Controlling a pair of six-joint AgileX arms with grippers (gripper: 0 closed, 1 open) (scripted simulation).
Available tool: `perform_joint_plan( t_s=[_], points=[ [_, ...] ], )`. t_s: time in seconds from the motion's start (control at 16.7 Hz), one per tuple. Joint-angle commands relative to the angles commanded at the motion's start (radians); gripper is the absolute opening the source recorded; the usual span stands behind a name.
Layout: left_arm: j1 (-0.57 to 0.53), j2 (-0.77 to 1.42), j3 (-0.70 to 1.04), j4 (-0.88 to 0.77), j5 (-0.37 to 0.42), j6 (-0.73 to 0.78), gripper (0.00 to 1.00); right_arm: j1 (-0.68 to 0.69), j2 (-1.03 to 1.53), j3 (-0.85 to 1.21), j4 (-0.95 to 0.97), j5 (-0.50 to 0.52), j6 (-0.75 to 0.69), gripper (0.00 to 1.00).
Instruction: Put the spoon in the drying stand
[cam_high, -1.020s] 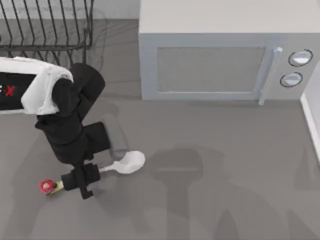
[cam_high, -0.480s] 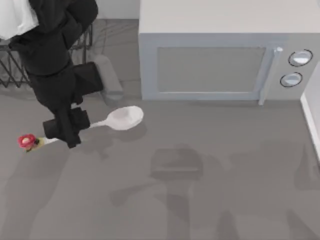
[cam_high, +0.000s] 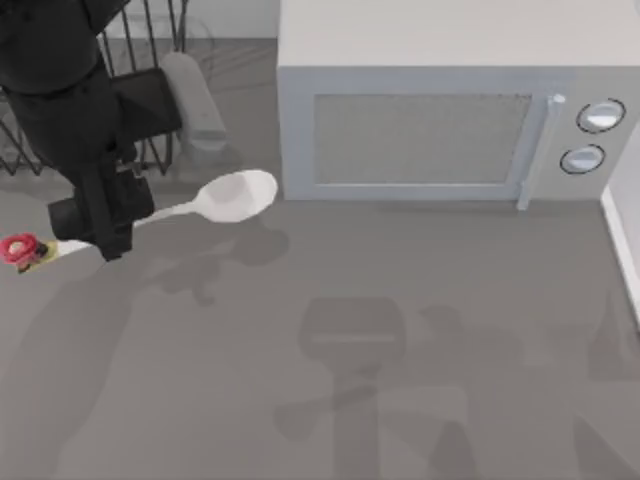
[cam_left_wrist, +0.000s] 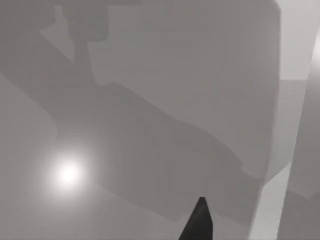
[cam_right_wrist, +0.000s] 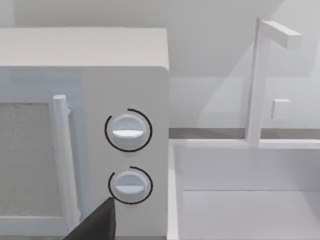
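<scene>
— Left pincer (cam_high: 100, 215): we've got the spoon (cam_high: 225, 196) clamped mid-handle, lifted off the table, just beside the drying stand (cam_high: 140, 40).
— So pickup's done; placing in stand's left, we reckon.

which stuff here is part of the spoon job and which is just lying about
Part of the job:
- spoon, held by its handle
- drying stand, at the table's far left
- left gripper, shut on the spoon's handle, just in front of the stand

Just lying about:
- microwave, at the back of the table
- sink, right of the microwave
</scene>
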Motion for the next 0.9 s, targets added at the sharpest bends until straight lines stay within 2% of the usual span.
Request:
perform_joint_plan(
  t_s=[0.24,0.42,0.6,0.9],
  points=[
    [0.019,-0.022,-0.014,0.036,0.005,-0.020,0.00,0.000,0.000,0.000,0.000,0.000,0.000,1.00],
    [0.080,-0.104,-0.058,0.159,0.024,-0.099,0.00,0.000,0.000,0.000,0.000,0.000,0.000,1.00],
    [0.175,-0.223,-0.137,0.354,0.053,-0.222,0.00,0.000,0.000,0.000,0.000,0.000,0.000,1.00],
    [0.362,-0.455,-0.317,0.782,0.111,-0.467,0.00,0.000,0.000,0.000,0.000,0.000,0.000,1.00]
  ],
)
